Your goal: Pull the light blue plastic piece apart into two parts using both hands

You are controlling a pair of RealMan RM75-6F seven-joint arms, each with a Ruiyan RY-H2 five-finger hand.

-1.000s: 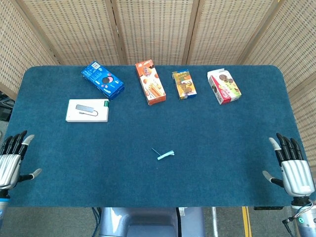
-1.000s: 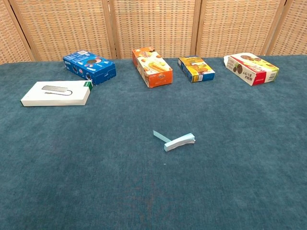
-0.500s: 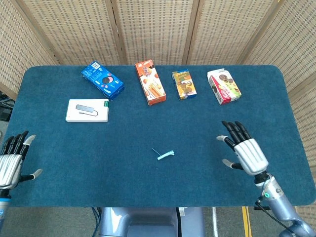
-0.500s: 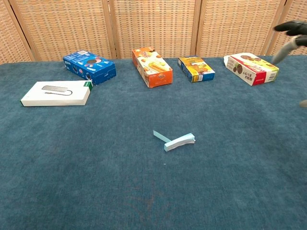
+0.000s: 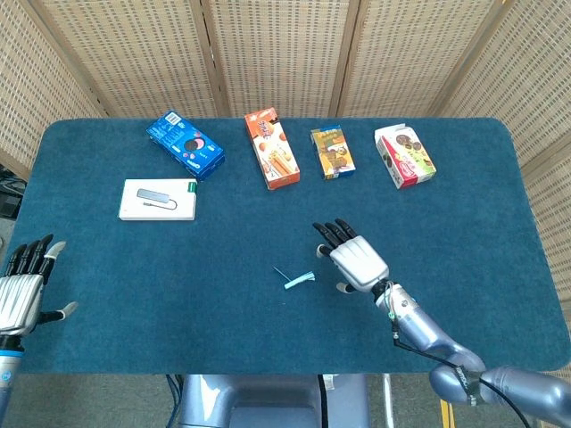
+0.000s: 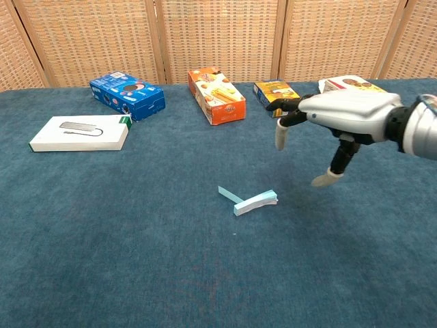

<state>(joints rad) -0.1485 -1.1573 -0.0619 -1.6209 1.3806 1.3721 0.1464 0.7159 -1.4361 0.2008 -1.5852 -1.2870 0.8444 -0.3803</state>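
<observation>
Light blue plastic piece (image 5: 299, 280) lies flat on the blue table cover (image 5: 268, 330), well in front of the orange snack box (image 5: 272, 149) and toward the robot's edge. The right hand (image 5: 355, 259) hovers just beside the piece, on its right, fingers spread and holding nothing; the chest view shows it above the cloth, not touching. The left hand (image 5: 21, 294) sits far off from the piece at the cover's left edge, also spread and empty. The piece is thin and lies low, so the fingers may push it across the cloth or pinch only one part. With one hand far away, a lone tug would drag it, not split it.
</observation>
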